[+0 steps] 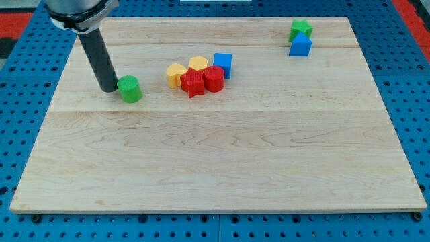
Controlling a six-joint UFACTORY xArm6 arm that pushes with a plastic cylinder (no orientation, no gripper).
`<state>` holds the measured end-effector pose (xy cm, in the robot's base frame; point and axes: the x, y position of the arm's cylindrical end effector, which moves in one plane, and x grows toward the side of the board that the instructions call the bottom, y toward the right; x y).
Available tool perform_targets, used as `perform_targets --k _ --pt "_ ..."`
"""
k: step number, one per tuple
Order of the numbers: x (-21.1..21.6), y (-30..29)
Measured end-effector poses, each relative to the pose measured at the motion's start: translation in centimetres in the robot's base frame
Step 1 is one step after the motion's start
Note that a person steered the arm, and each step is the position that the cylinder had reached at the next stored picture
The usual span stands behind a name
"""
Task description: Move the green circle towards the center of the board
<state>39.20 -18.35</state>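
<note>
The green circle is a short green cylinder lying on the wooden board at the view's upper left. My tip rests on the board just to the left of the green circle, touching or nearly touching its left side. The dark rod rises up and to the left from there to the arm at the view's top left.
A cluster sits right of the green circle: a yellow block, a second yellow block, a red star, a red block and a blue cube. At the top right are a green star and a blue block.
</note>
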Motion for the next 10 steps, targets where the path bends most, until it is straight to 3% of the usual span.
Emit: perform_targets --k 2,4,8,10 --pt "1.5 2.1" --pt "7.8 1.6" --pt "3.3 9.0" --pt "2.1 6.9"
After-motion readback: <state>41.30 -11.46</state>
